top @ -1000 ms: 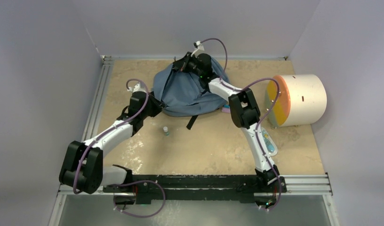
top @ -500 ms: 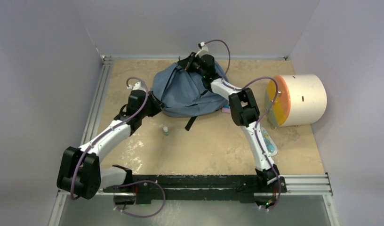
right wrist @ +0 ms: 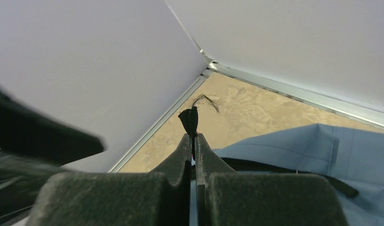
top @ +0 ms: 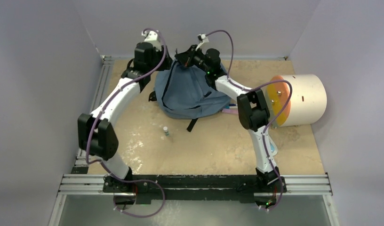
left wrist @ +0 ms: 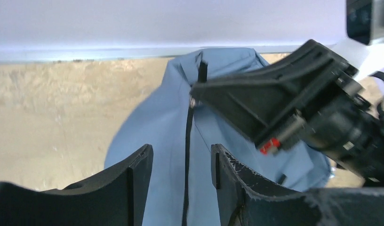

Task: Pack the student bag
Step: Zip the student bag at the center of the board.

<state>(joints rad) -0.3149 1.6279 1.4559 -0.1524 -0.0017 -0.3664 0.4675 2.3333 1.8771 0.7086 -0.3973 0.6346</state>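
The student bag point(top: 190, 92) is a grey-blue backpack lying at the back of the table, its top lifted. My right gripper point(top: 184, 55) is shut on a black pull tab point(right wrist: 192, 118) at the bag's top, and its jaws point(right wrist: 194, 140) pinch that tab with the frayed end sticking out. My left gripper point(top: 165, 62) hovers at the bag's back left corner. Seen from the left wrist, it point(left wrist: 180, 150) stands open over the bag point(left wrist: 157, 136), a dark zipper line point(left wrist: 187, 155) running between the fingers point(left wrist: 136, 176). Nothing is in them.
A white cylinder with an orange face point(top: 298, 100) lies on its side at the right. A small bottle point(top: 166, 131) stands in front of the bag. A pale blue item point(top: 271, 147) lies beside the right arm. Walls close the back and sides.
My left arm swung from the bag's near left side up to its back left corner, and its gripper opened. The right gripper lifted the bag's top slightly, still shut.
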